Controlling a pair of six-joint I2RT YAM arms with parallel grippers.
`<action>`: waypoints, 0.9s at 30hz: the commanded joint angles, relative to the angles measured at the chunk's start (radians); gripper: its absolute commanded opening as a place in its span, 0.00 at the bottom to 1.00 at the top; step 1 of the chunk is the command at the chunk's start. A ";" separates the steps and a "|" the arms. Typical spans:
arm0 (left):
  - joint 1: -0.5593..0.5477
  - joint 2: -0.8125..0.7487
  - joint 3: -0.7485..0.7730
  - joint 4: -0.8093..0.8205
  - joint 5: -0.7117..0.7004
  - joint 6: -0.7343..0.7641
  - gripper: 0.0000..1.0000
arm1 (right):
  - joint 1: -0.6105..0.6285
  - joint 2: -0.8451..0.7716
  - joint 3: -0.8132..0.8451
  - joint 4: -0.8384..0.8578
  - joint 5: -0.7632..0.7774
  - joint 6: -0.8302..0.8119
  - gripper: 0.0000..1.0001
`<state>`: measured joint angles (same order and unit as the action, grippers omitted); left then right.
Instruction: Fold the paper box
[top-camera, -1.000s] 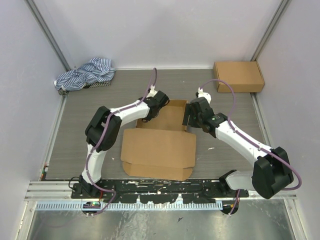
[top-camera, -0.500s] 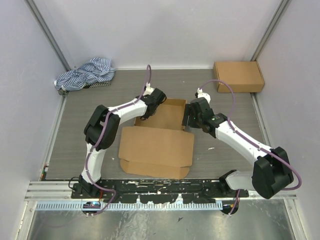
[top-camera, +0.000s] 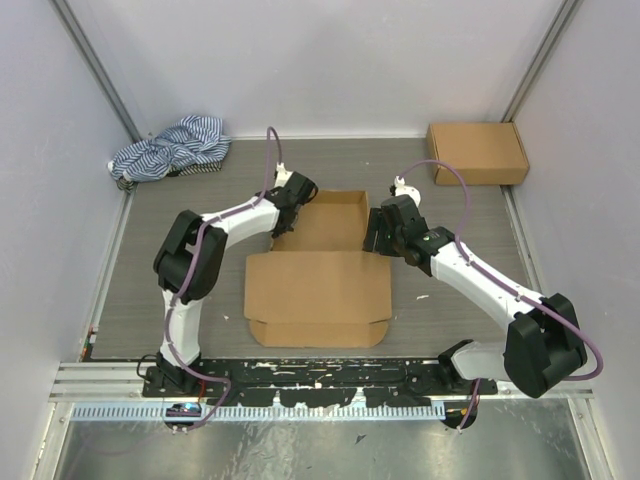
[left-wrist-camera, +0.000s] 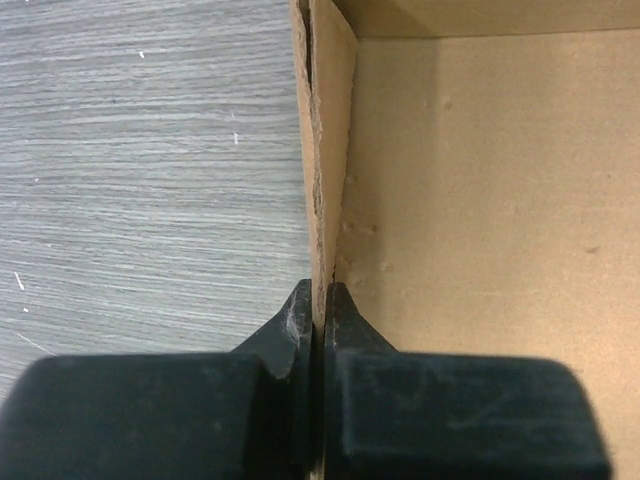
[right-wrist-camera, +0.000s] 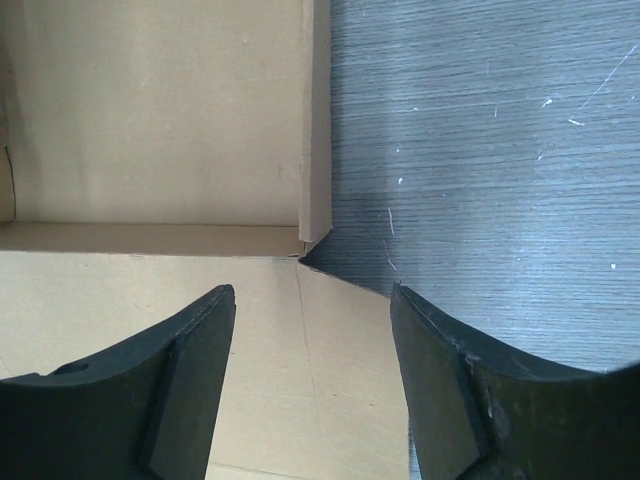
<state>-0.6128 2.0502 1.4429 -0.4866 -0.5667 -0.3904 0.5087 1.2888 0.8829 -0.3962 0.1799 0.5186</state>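
The paper box (top-camera: 318, 285) lies at the centre of the desk (top-camera: 150, 270). Its raised tray section faces the far edge and its flat lid panel faces the near edge.

The left tool (left-wrist-camera: 318, 300) is clenched on the box's left side wall (left-wrist-camera: 330, 150), with the fingers (left-wrist-camera: 296, 320) pressed against both faces of the cardboard. From above this grip is hidden under the wrist.

The right tool (right-wrist-camera: 310, 292) is released. Its jaws stand apart above the tray's near right corner (right-wrist-camera: 315, 235). Whether either finger touches the cardboard cannot be determined.

Each wrist camera shows only a cropped part of the box.

A second cardboard box (top-camera: 477, 152) sits at the far right corner of the desk. A striped cloth (top-camera: 170, 147) lies bunched at the far left corner, its folds indistinct.
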 joint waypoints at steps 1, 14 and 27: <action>-0.002 -0.056 -0.019 -0.059 0.050 0.007 0.14 | 0.005 -0.015 0.015 0.036 -0.003 0.006 0.69; -0.004 -0.420 -0.130 -0.178 0.104 0.008 0.65 | 0.005 0.087 0.248 -0.029 -0.042 -0.190 0.73; -0.003 -0.923 -0.357 -0.296 0.335 0.034 0.63 | 0.005 0.612 0.799 0.010 -0.194 -0.623 0.72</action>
<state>-0.6151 1.1938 1.1229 -0.6880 -0.3023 -0.3782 0.5087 1.7836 1.5520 -0.4385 0.1028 0.0910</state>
